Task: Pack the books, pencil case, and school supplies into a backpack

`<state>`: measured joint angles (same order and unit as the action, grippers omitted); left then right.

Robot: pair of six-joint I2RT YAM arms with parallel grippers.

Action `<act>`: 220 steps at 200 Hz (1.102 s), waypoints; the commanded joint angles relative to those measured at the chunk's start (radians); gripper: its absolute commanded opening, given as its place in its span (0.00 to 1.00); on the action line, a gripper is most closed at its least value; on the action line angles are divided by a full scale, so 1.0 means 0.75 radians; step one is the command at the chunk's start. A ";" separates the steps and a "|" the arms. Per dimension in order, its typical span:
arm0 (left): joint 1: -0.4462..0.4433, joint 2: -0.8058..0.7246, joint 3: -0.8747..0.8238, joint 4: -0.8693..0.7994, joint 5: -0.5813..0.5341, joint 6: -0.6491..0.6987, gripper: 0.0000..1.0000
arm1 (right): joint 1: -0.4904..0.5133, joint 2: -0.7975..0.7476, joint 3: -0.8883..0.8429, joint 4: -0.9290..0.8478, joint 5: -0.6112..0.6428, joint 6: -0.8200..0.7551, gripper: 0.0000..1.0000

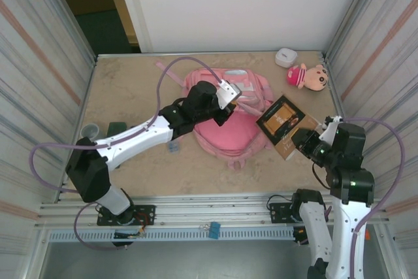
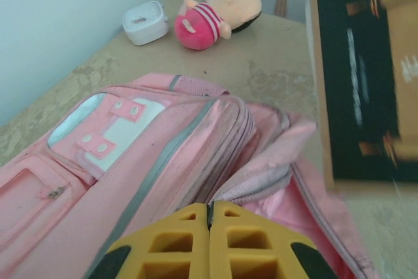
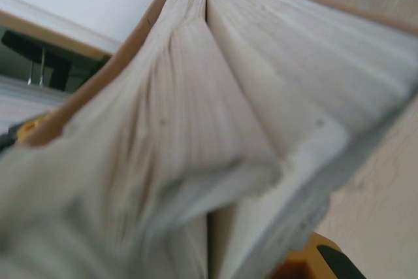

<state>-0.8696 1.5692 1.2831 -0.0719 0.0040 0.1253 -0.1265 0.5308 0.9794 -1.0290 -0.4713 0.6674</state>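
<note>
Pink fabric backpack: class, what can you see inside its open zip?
Pale pink-grey lining shows inside the gaping zip of the large pink fabric backpack. Deeper in, the bag's own folded fabric covers everything, so contents cannot be seen.

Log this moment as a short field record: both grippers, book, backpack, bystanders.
left gripper: shut, fingertips together at the backpack's open mouth; unclear whether fabric is pinched
right gripper: shut on the book's near edge
book: dark cover up, outside the backpack, at its right side
backpack: pink, lying mid-table, main zip open
bystanders: plush doll and white box, far right corner
</note>
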 commanded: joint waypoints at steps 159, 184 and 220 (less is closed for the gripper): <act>0.011 0.040 0.222 0.074 0.009 -0.157 0.00 | 0.616 -0.031 -0.706 1.241 0.267 0.815 0.00; 0.013 0.021 0.203 0.072 -0.014 -0.145 0.00 | 0.794 0.097 -0.835 1.624 0.563 0.902 0.00; 0.020 0.045 0.207 0.078 0.034 -0.138 0.00 | 1.050 0.330 -0.838 1.839 1.025 0.905 0.00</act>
<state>-0.8642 1.6272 1.4025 -0.0849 0.0071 0.0219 0.5728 0.7078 0.3344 0.0063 -0.0048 1.3048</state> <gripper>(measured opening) 0.042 0.164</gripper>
